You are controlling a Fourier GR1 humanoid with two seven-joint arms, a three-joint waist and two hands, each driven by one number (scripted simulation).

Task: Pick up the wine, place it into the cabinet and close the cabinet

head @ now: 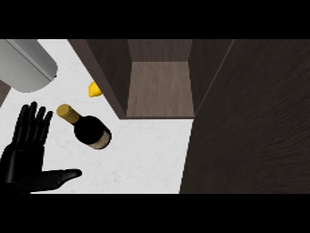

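— Being kept flat and open beside the wine [90,129], holding nothing: the left hand [24,157]. Why?
— No grasp is being made yet; the bottle is standing on the table [144,154], outside the open cabinet [158,88]

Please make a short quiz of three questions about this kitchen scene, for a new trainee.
1. True or false: the wine bottle already stands inside the cabinet.
2. Which hand shows in the view? A) the left hand B) the right hand C) both
3. Fill in: the cabinet door is ___.

Key
1. False: it is on the counter, left of the cabinet.
2. A: open, fingers straight, left of the bottle.
3. Open.
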